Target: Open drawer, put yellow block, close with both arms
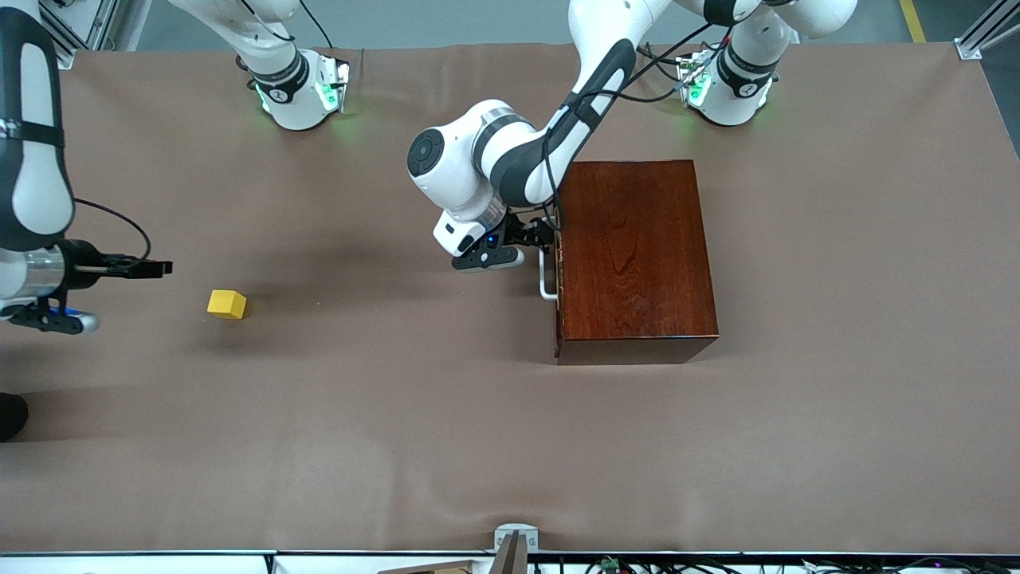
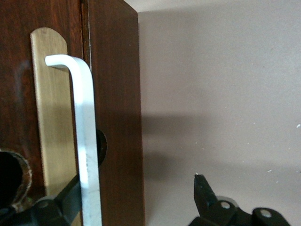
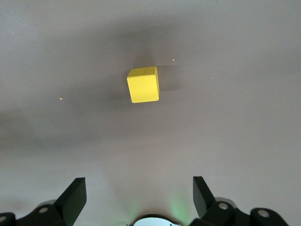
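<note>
The wooden box (image 1: 635,255) lies long axis toward the camera, drawer (image 2: 52,122) shut. My left gripper (image 1: 535,237) straddles its white handle (image 1: 545,281), fingers apart. My right gripper (image 3: 139,197) hangs spread near the yellow block (image 1: 227,304).

The left gripper covers the upper end of the white handle (image 1: 547,281) in the front view. The left wrist view cuts off that same end. The picture's edge cuts the right arm (image 1: 32,159)
</note>
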Action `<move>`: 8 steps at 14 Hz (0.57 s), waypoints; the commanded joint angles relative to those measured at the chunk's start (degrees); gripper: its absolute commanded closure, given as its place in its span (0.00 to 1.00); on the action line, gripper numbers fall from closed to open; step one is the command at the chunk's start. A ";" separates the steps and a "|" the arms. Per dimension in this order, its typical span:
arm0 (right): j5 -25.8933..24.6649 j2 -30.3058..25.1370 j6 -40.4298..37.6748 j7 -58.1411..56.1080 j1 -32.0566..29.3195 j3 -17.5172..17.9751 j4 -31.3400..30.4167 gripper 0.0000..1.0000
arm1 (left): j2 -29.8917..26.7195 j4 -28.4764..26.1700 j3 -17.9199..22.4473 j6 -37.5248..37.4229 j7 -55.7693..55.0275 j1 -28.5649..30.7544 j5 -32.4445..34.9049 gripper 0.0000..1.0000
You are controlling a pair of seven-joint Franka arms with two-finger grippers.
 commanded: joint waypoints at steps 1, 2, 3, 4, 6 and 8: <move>0.37 -1.52 3.29 0.30 -0.75 0.75 -4.32 0.00 | 1.20 1.25 0.20 1.34 -1.84 -0.56 0.78 0.00; 0.37 -1.69 4.08 0.30 -0.67 0.84 -5.46 0.00 | 1.20 1.34 -0.15 2.30 -1.84 -0.56 0.70 0.00; 0.28 -1.78 5.05 0.30 -0.58 0.84 -6.34 0.00 | 1.20 1.42 -0.68 3.61 -1.92 -0.56 0.26 0.00; 0.37 -1.78 6.19 0.30 -0.58 0.84 -7.22 0.00 | 1.20 1.43 -0.68 4.85 -2.62 -0.56 -0.18 0.00; 0.28 -1.69 8.56 0.30 -0.58 0.93 -9.06 0.00 | 1.64 1.77 -0.77 6.17 -3.07 -0.56 -0.27 0.00; 0.28 -1.43 10.41 0.21 0.21 1.01 -10.29 0.00 | 1.55 1.86 -2.08 7.84 -3.24 -0.56 -0.36 0.00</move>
